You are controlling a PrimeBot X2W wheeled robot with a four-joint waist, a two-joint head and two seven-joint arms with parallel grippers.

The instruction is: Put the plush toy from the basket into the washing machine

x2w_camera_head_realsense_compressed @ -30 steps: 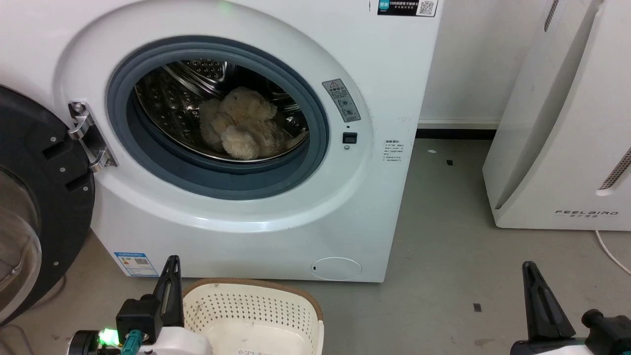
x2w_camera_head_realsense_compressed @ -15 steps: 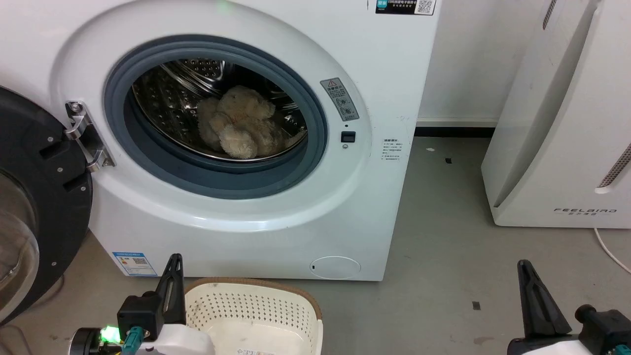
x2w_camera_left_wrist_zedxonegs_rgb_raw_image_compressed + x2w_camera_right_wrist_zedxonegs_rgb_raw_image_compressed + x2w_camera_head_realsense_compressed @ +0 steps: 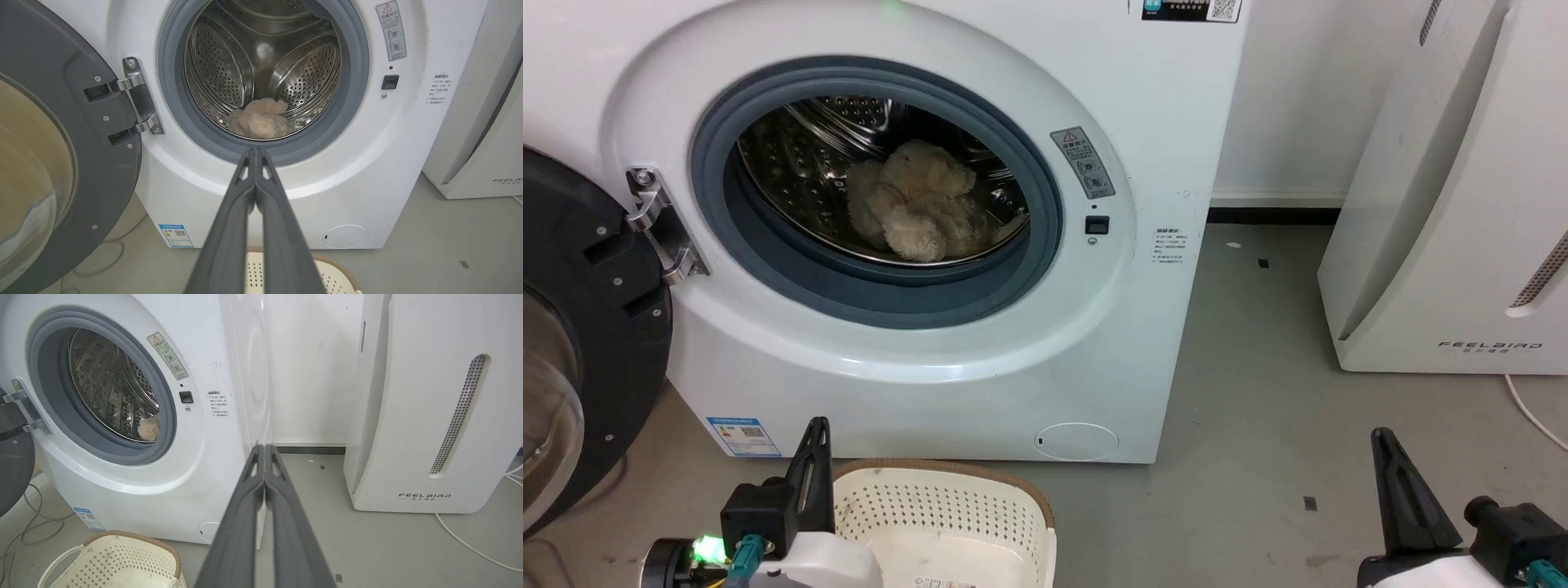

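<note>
Head view: plush toy [image 3: 923,204] lies inside the washing machine [image 3: 980,351].
Left gripper [image 3: 255,150] and right gripper [image 3: 264,447] are closed, fingertips pressed together.

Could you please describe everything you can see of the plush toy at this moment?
The plush toy is a cream-beige stuffed animal with shaggy, fluffy fur and rounded limbs, one rounded lump pointing toward the opening. It lies slumped on the bottom of the shiny perforated steel drum inside the washing machine, just behind the grey door ring, whose lower lip hides its underside. Nothing but the drum seems to touch it. Its face cannot be made out.
</note>
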